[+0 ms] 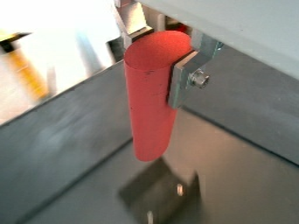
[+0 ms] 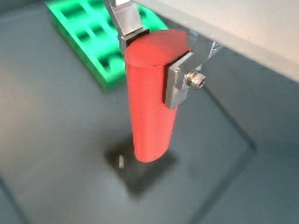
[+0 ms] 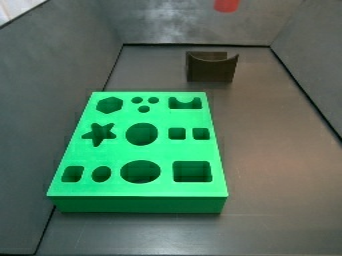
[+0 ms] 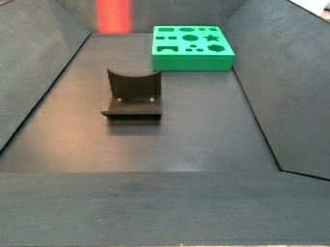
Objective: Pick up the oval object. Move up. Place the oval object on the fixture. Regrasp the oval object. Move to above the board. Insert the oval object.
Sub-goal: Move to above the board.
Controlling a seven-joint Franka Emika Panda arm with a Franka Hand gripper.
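My gripper is shut on the oval object, a smooth red peg that hangs upright from the silver fingers in both wrist views. The peg's upper end sits between the jaws and its lower end points down. Far below the peg lies the fixture, dark and blurred. In both side views only the peg's lower end shows at the upper frame edge, high over the notched dark fixture; the gripper itself is out of frame there. The green board lies flat on the floor, apart from the fixture.
Dark grey walls slope up around the floor on all sides. The board takes up the side of the bin away from the fixture. A corner of the board shows beside the peg in a wrist view.
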